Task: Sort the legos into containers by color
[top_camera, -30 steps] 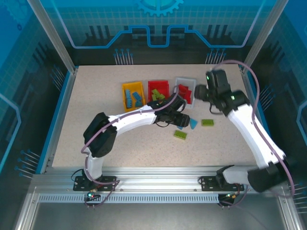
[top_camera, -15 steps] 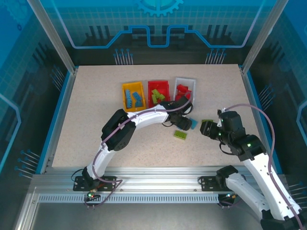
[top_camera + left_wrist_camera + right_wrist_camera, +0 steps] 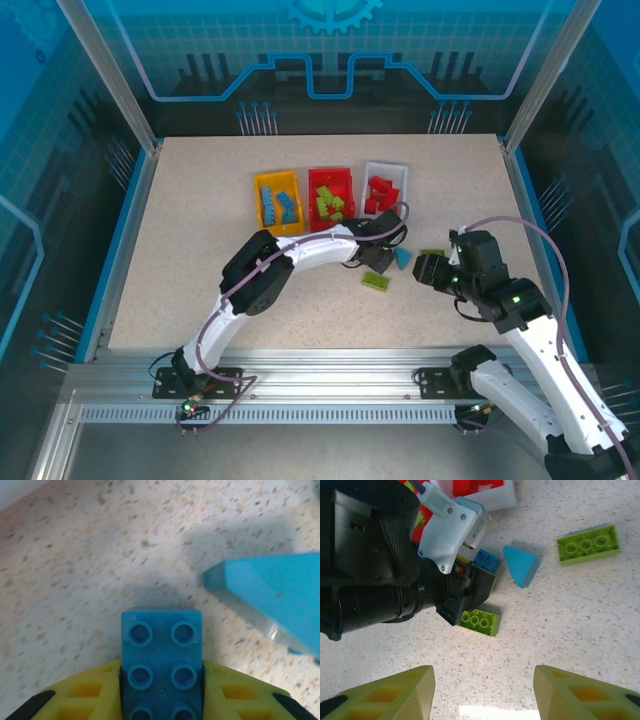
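So going left to right along the far side of the table (image 3: 190, 260): the yellow-orange bin (image 3: 262, 184) has blue legos (image 3: 282, 206) in it, the red bin (image 3: 312, 176) has the lime green ones (image 3: 328, 200), and the white bin (image 3: 402, 172) has the red ones (image 3: 380, 188).

Just near of the white bin, the left gripper (image 3: 161, 669) is down low over the table. It's got a blue brick (image 3: 161, 635) clamped between its yellow fingers (image 3: 85, 692). Both pads sit tight against the brick's long sides, and the far end of the brick sticks out past the tips. Looks like the brick is resting on the tabletop or just off it, can't really tell which.

Right beside it, slightly to the right and not touching, there's a blue triangle piece (image 3: 270, 592). A green brick (image 3: 480, 621) lies loose just near of the left gripper, and another green brick (image 3: 588, 543) sits further right, past the triangle.

The right gripper (image 3: 482, 676) hangs near and right of all that, with its fingers (image 3: 585, 695) spread wide and nothing between them. All the loose bricks are well clear of its tips.
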Controlling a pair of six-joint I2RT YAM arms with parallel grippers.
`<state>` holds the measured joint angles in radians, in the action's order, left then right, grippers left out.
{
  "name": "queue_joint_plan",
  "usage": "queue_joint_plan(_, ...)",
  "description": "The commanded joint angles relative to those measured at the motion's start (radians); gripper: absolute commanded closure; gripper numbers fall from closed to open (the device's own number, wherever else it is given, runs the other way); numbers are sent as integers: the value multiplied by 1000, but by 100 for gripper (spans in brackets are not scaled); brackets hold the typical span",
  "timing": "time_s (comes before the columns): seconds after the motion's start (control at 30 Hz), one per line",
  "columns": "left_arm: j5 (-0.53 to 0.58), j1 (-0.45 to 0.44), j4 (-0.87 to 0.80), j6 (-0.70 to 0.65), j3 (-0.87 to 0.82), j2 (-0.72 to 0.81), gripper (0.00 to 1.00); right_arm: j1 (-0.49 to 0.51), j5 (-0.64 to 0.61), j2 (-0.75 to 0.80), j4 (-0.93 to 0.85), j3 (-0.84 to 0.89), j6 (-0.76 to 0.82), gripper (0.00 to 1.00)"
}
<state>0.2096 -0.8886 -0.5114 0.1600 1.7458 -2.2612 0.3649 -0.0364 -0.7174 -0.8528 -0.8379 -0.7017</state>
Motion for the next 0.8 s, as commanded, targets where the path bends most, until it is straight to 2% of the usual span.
queue_joint_plan(0.0, 116, 9, 23, 49, -65, 195, 71, 37, 80, -30, 94, 12, 57, 46)
queue_joint_plan(0.07, 132, 36, 19, 93, -118, 292, 71, 99, 100, -69, 164, 10, 89, 46)
queue_joint_plan(0.13, 137, 79, 3, 142, -173, 373, 71, 189, 69, -110, 222, -3, 114, 45)
queue_joint_plan(0.27, 139, 209, -66, 213, -268, 486, 70, 366, 43, -232, 386, -35, 169, 43)
queue_joint_plan(0.33, 127, 282, -79, 218, -305, 512, 70, 421, 45, -287, 498, -36, 175, 40)
queue_joint_plan(0.4, 107, 357, -94, 225, -315, 510, 70, 454, 63, -346, 633, -36, 164, 37)
queue_joint_plan(0.57, 85, 469, -101, 224, -283, 429, 69, 510, 46, -471, 883, -32, 167, 33)
queue_joint_plan(0.77, 81, 531, -116, 237, -207, 302, 69, 537, -8, -559, 935, -77, 167, 32)
